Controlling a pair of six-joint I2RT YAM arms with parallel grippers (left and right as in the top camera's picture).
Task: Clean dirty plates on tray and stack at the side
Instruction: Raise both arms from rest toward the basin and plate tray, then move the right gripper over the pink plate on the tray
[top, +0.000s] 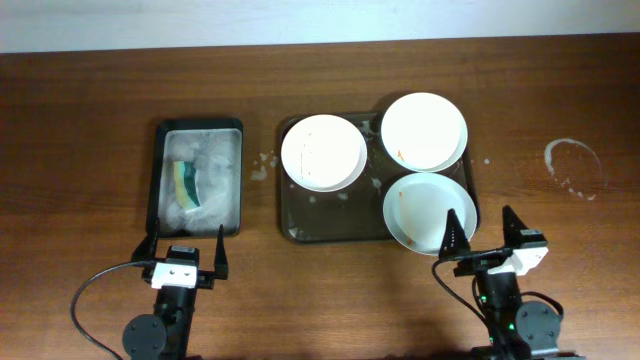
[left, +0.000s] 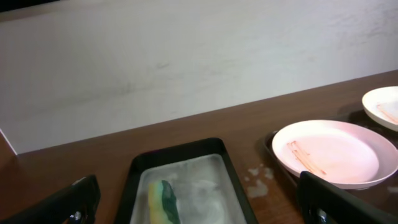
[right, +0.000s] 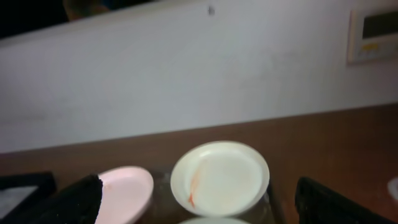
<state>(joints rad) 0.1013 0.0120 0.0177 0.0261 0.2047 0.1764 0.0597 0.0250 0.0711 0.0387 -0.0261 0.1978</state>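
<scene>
Overhead, the right pincer (top: 481, 214) partly hides the nearest plate (top: 420, 204).

plates (top: 323, 152): glossy white | tray (top: 330, 228): dark, wet | table (top: 80, 120): wood-grain

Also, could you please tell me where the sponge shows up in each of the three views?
Overhead: the sponge lies in the small soapy tray, left of centre.
Left wrist: the sponge sits at the bottom edge, left of centre, in that tray.
Right wrist: not in view.
Shared landmark: the leftmost plate, visible in all three views.
</scene>
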